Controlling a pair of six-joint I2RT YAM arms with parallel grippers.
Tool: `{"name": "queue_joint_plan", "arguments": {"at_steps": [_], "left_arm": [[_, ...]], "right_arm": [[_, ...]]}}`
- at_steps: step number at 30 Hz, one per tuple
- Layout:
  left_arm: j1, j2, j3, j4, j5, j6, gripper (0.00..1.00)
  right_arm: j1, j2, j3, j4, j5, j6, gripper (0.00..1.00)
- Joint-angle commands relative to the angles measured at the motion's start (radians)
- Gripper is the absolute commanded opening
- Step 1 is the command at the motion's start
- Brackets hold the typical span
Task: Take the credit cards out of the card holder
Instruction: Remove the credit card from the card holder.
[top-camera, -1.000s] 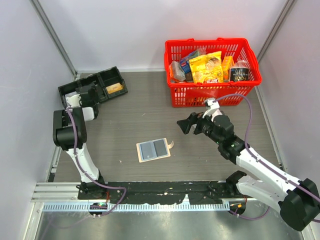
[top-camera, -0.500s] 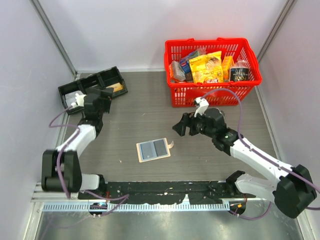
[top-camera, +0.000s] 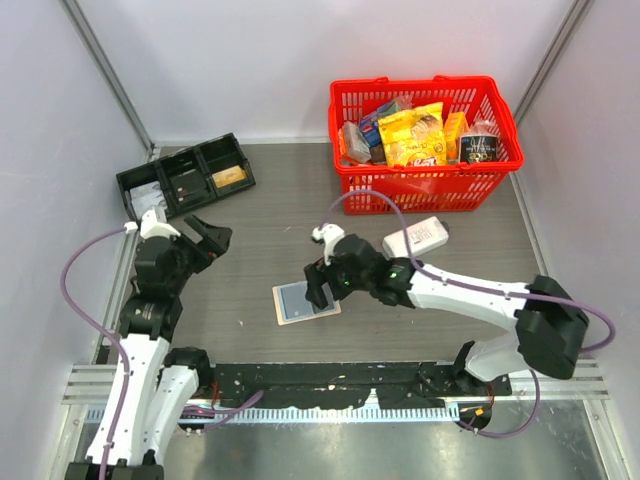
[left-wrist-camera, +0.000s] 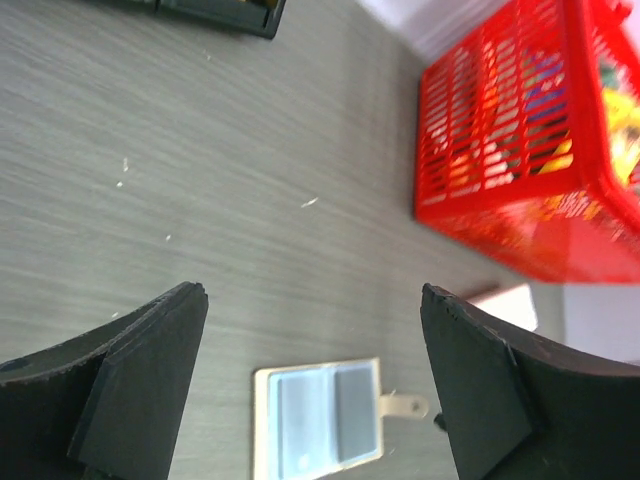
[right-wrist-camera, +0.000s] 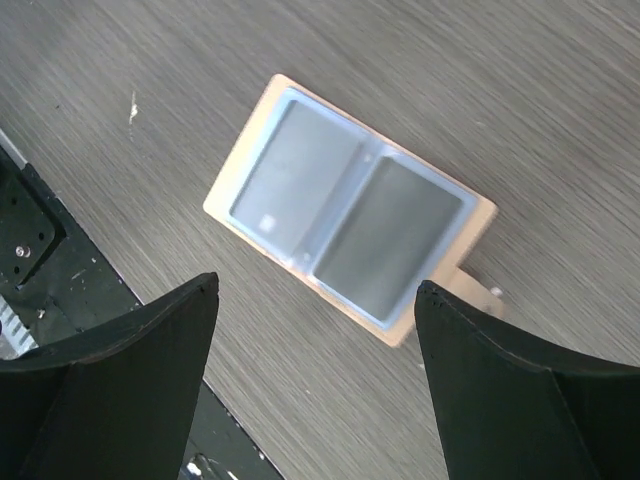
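The card holder (top-camera: 300, 302) lies flat on the table in front of the arms, a tan rectangle with a blue panel and a grey panel. In the right wrist view the card holder (right-wrist-camera: 350, 235) shows a small tan tab (right-wrist-camera: 478, 285) at its corner. I cannot tell the credit cards apart from those panels. My right gripper (top-camera: 321, 286) hovers open just over its right edge, nothing between the fingers (right-wrist-camera: 140, 380). My left gripper (top-camera: 211, 238) is open and empty well to the left, and the left wrist view shows the card holder (left-wrist-camera: 318, 418) ahead between its fingers.
A red basket (top-camera: 430, 192) full of packaged groceries stands at the back right. A black three-compartment tray (top-camera: 185, 176) sits at the back left. A flat white box (top-camera: 416, 236) lies in front of the basket, behind my right arm.
My right arm swung left from near the basket to above the card holder. My left arm pulled back from the black tray toward the near side and its jaws widened.
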Motion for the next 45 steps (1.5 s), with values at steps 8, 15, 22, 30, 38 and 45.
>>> {"name": "queue_joint_plan", "arguments": {"at_steps": [8, 15, 22, 30, 38, 45], "left_arm": [[-0.002, -0.141, -0.056, -0.242, 0.078, 0.234, 0.94], [-0.004, -0.121, -0.064, -0.230, 0.090, 0.233, 0.94], [-0.004, -0.106, -0.062, -0.233, 0.108, 0.236, 0.94], [-0.022, -0.091, -0.070, -0.213, 0.154, 0.234, 0.94], [-0.065, -0.045, -0.096, -0.152, 0.239, 0.165, 0.93], [-0.229, 0.044, -0.126, -0.031, 0.188, 0.058, 0.88]], "right_arm": [[0.190, 0.318, 0.268, -0.105, 0.217, -0.088, 0.72], [0.239, 0.458, 0.357, -0.148, 0.245, -0.069, 0.71], [0.248, 0.547, 0.395, -0.141, 0.292, -0.017, 0.70], [0.247, 0.555, 0.345, -0.119, 0.316, -0.009, 0.57], [0.205, 0.484, 0.218, 0.017, 0.182, 0.050, 0.42], [0.097, 0.403, 0.024, 0.289, -0.016, 0.182, 0.33]]}}
